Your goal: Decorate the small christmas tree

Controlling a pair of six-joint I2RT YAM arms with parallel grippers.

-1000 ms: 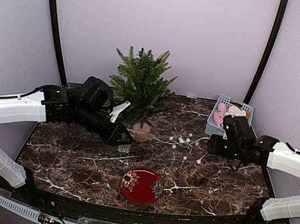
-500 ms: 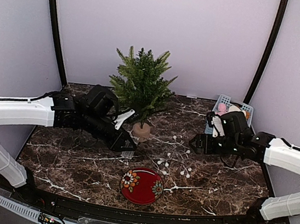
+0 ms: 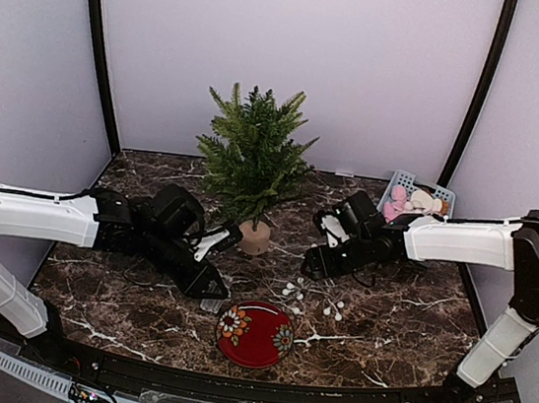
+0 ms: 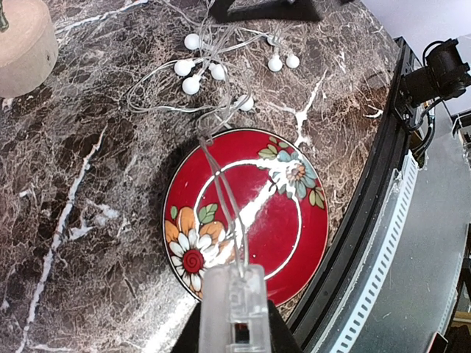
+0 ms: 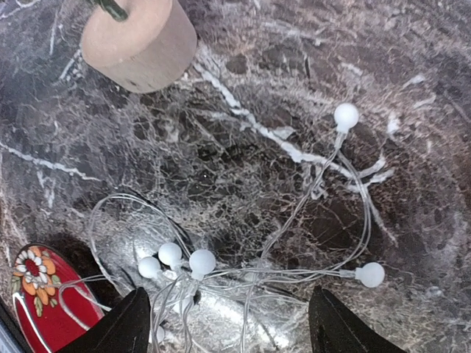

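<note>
Near the plate rim (image 4: 171, 202), string lights (image 5: 202, 261) beneath wide-spread right claw (image 5: 229, 309)

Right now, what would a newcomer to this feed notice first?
The green tree stands at the back centre with no ornaments on it, and a red flowered plate sits at the near edge. Between them a tangled light string with white bulbs lies on the dark marble table. The left tool grips its clear box near the plate, and the right tool hangs open above the bulbs.
</note>
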